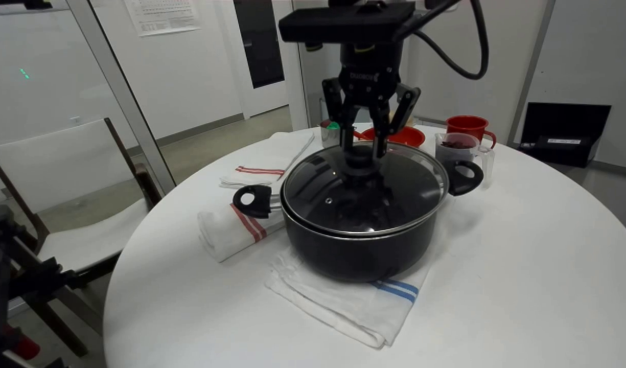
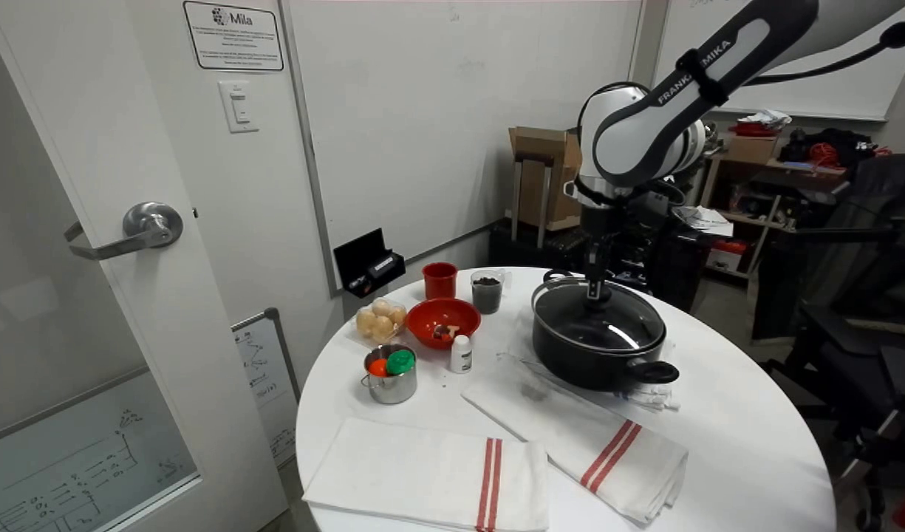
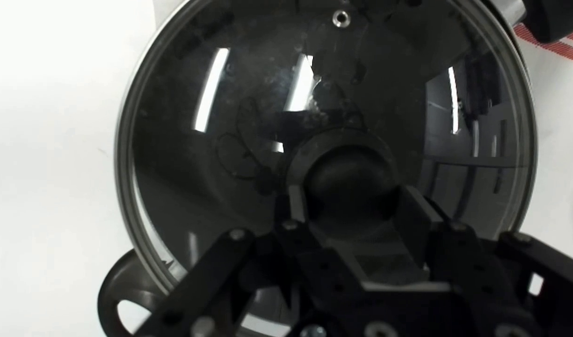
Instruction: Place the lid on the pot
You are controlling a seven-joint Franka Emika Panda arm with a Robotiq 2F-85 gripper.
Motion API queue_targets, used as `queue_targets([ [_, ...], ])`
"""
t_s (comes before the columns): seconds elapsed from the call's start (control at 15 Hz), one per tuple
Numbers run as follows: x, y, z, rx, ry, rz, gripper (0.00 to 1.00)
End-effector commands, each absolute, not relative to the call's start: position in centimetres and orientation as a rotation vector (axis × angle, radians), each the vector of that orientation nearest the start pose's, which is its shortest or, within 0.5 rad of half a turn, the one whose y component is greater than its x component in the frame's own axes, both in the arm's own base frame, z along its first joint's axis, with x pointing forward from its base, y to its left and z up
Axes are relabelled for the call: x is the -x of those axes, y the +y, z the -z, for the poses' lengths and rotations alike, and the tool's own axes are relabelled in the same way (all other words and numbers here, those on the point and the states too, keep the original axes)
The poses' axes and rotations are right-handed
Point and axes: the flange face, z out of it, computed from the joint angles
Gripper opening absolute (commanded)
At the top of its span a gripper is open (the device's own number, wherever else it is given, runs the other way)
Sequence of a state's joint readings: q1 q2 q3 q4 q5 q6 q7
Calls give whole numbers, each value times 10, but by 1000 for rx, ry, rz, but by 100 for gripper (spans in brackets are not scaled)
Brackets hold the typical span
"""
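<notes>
I find my claw [image 1: 363,150] gripping the knob [image 3: 351,175] of the lid [image 1: 353,202], which lies directly beneath it over the pot [image 1: 361,259], displaced toward one handle [image 3: 131,276], so seating appears incomplete.

A lab or office: in an exterior view, a Mila sign [image 2: 233,35] at upper left, scribbled whiteboard [image 2: 60,451] lower left, robot arm [image 2: 633,140] upper right, cluttered shelves [image 2: 807,168] right.

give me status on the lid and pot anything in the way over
Gripper closed on the knob of the lid. Lid over the pot, seemingly off-centre; full seating unclear. Blue-striped towel under the pot, no obstruction visible.
</notes>
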State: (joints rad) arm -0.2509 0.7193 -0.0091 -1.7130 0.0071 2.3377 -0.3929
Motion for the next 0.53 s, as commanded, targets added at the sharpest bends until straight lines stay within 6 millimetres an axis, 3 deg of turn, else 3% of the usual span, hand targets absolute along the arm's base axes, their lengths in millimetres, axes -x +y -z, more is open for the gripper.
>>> queue_targets([
  [0.0,-643,-165,-168,3114,-195,-129,25],
  [0.47,-634,-167,-170,3115,-192,-131,25],
])
